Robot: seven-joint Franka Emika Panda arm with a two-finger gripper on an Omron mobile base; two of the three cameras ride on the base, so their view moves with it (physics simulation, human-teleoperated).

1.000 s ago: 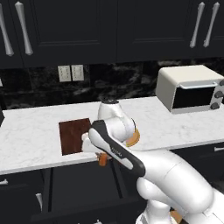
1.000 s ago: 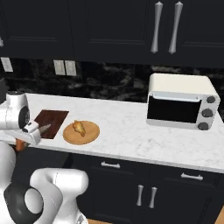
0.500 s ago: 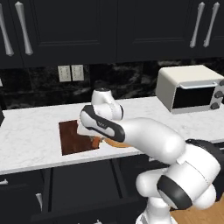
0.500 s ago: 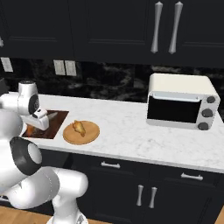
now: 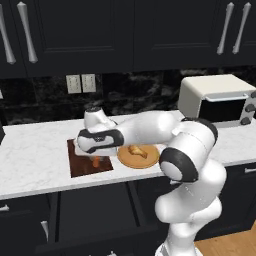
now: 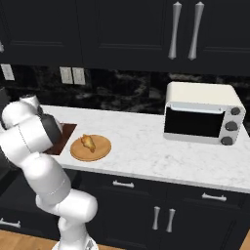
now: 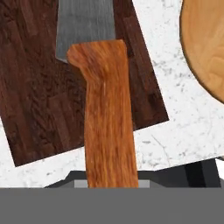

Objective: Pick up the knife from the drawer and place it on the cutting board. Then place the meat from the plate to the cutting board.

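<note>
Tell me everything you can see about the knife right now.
The knife has an orange wood-grain handle and a flat grey metal blade. In the hand view it fills the middle, handle toward the camera, blade pointing out over the dark reddish-brown cutting board. The handle's near end crosses the board's edge. Whether it touches the board is unclear.

arm: bent sharply, forearm reaching toward 9 o'clock from the elbow in the left base view | wrist: turned downward | gripper (image 5: 95, 159): pointing down, closed around the knife (image 7: 107, 127) handle | fingertips: hidden behind handle
</note>
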